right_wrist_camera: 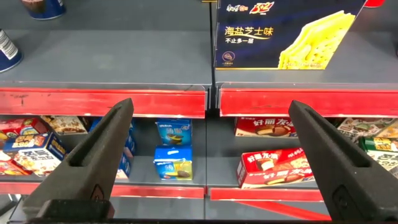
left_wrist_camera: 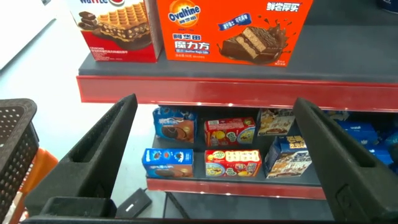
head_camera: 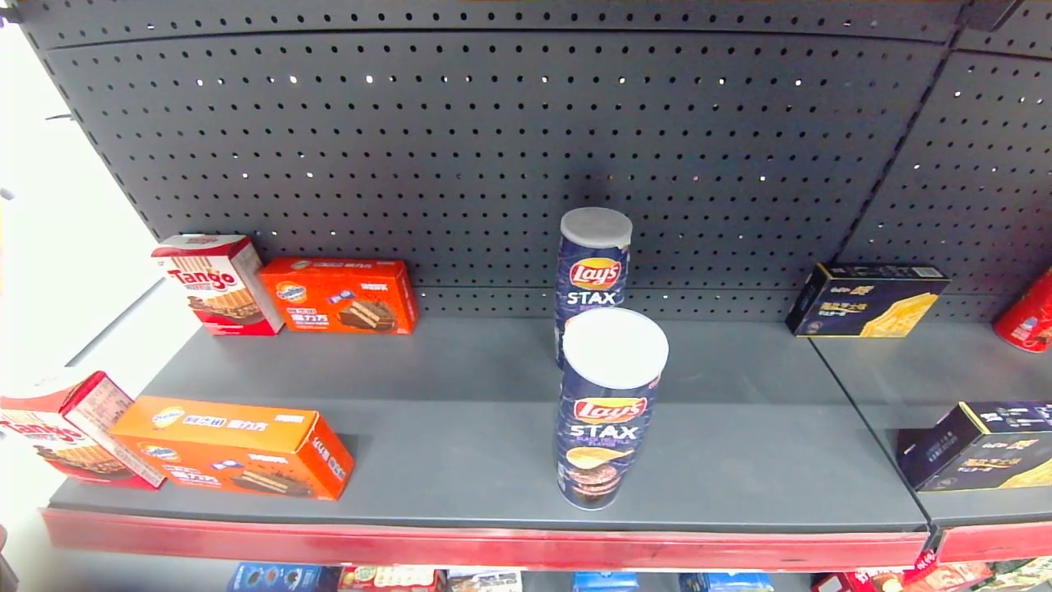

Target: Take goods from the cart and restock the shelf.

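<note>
In the middle of the dark grey metal shelf board, two tall dark blue cylindrical crisp cans with white plastic lids, one directly behind the other. Near can close to the red front edge strip, far can just before the perforated back panel. Not touching but clearly apart, despite the overlap in the head view. Probably lined up so on purpose: one lane from near to far, as is usual in restocking, with bare board left on both sides. Both upright, long axis vertical, lid upward, printed front turned to the near side, presumably for easy reading from the aisle.

To the left, one flat orange cardboard box at the near edge, just beside a red and white wafer box. At the back, a second orange box, just beside another wafer box. To the right, on the next board, a black and yellow box far and a similar box near. At the far right, part of a red can.

Left gripper spread wide, nothing between the black fingers; held low, below the board, facing the red strip and the lower shelves. Right gripper the same: fully spread, holding nothing, before the joint of two boards. Near the left gripper, a piece of a black mesh basket, likely of the cart. Judged from this: both free and low, suitable for fetching a next item.
</note>
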